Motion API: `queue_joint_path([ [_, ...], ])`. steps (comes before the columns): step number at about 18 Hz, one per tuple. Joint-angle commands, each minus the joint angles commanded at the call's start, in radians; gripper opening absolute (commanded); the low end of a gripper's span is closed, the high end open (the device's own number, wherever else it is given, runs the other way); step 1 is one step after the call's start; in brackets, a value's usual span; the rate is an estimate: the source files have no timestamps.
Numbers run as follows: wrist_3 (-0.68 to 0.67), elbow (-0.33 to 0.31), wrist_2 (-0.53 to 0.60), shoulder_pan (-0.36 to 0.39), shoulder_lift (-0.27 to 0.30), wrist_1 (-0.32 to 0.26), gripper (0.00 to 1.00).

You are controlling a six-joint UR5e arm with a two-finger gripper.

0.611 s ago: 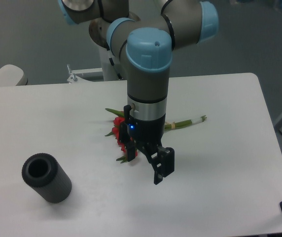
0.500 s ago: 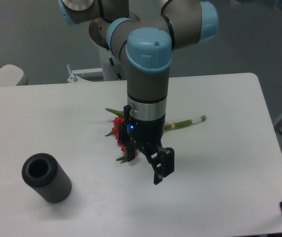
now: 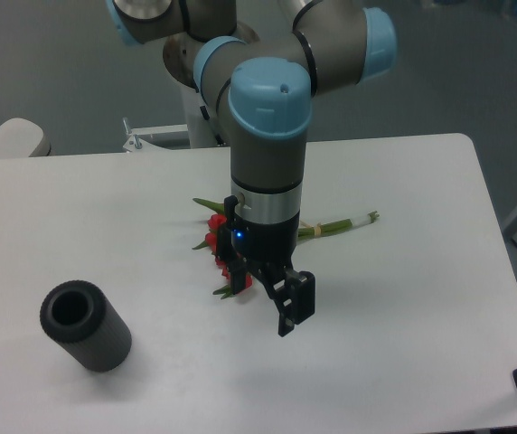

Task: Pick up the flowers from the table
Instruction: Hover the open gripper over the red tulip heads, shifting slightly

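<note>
The flowers (image 3: 218, 242) lie near the middle of the worktop (image 3: 403, 298), stems pointing toward 3 o'clock. The end effector (image 3: 263, 294) hangs in front of them, at their 5 o'clock. A cylinder (image 3: 85, 326) lies well apart at 8 o'clock.

A small bunch of red tulip buds with green leaves and long green stems (image 3: 219, 237) lies flat near the middle of the large white rectangular tabletop with rounded corners (image 3: 403, 298). The buds point left, the pale cut stem ends right. Its middle is hidden behind the arm.
</note>
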Motion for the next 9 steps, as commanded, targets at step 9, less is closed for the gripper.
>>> queue_joint_path([
  [9, 0.0, -0.084, 0.012, -0.003, 0.021, -0.026, 0.99],
])
